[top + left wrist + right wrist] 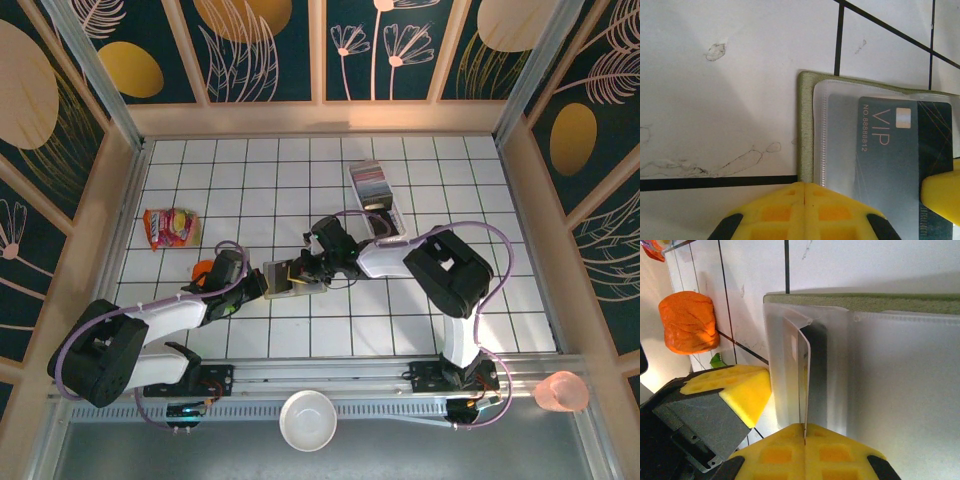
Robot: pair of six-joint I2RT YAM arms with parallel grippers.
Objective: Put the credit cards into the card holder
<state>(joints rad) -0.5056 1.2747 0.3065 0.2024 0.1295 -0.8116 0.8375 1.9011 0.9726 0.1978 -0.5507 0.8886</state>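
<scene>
Both jaws clenched.
My left gripper clamps the card holder by its edge; my right gripper pinches a credit card at its clear sleeve.

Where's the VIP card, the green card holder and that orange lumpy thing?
Dark grey plastic VIP credit card (885, 170): left wrist view, middle of its grey face.
Olive-green rectangular fabric card holder (805, 130): left wrist view, on its green edge.
Orange lumpy thing (687, 322): right wrist view, on its middle.

Olive card holder open flat, VIP card partly in sleeve.
</scene>
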